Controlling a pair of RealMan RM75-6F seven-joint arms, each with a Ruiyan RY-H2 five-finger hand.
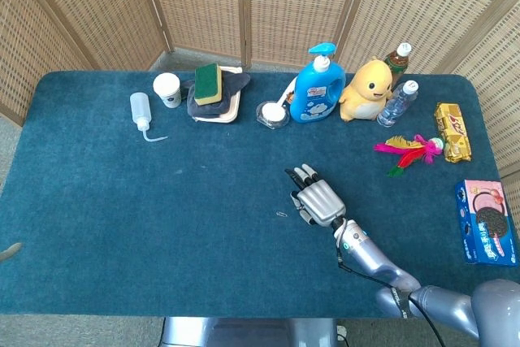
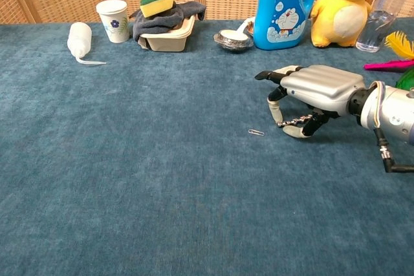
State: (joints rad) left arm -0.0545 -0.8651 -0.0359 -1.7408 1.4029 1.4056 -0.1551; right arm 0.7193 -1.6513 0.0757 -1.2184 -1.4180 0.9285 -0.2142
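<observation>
Silver-backed and palm down, my right hand point(image 2: 310, 98) hangs low over the blue felt table point(image 2: 129, 179), near the middle of the surface and a little toward my side. Its index finger is curled under, the other three stretch forward and the thumb is tucked in below the palm. I can see a small metal chain pinched between the index fingertip and the thumb tip. Of my left hand only a fingertip shows, at the left edge of the head view.

What I am working on is that chain, not the paper clip point(image 2: 256, 132) lying flat on the felt at about eight o'clock from the hand, near the fingertips but apart from them. In the head view the clip shows as a faint glint point(image 1: 281, 214) just left of the hand point(image 1: 318, 203).

I judge this to be the grasp, with thumb and index finger closing on the chain. Next I would lift the chain off the table, leaving the paper clip. The chain is thin, so it could skid away.

Along the far edge at twelve o'clock stand a blue detergent bottle point(image 2: 283, 6) and a yellow plush toy point(image 2: 346, 8), well clear.
</observation>
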